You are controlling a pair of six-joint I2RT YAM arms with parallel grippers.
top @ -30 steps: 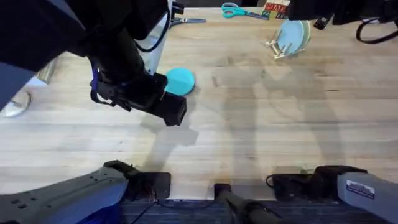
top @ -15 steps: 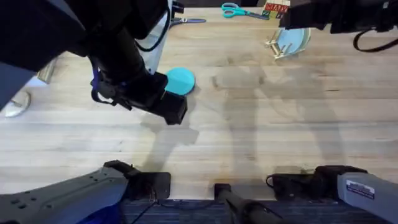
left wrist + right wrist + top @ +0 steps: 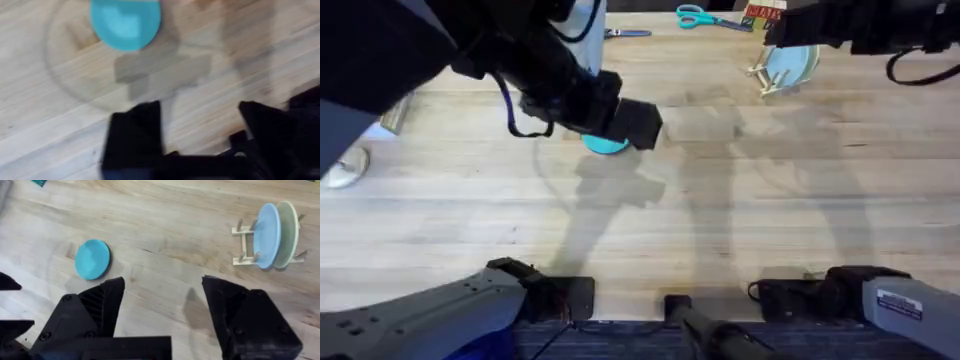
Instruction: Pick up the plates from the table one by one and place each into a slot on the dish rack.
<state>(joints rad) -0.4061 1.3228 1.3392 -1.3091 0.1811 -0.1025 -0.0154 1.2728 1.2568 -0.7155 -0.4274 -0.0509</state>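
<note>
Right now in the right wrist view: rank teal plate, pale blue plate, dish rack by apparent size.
1. Dish rack, widest span, partly hidden by plates.
2-3. Pale blue plate and teal plate: unsure. The blue stands edge-tilted, the teal lies flat on the table, foreshortened.

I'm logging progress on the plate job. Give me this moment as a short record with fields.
teal plate: flat on the table, not yet racked
pale blue plate: upright in the dish rack
cream plate: upright in the rack, behind the blue one
left tool: open, empty, near the teal plate
right tool: open, empty, above the table
</note>
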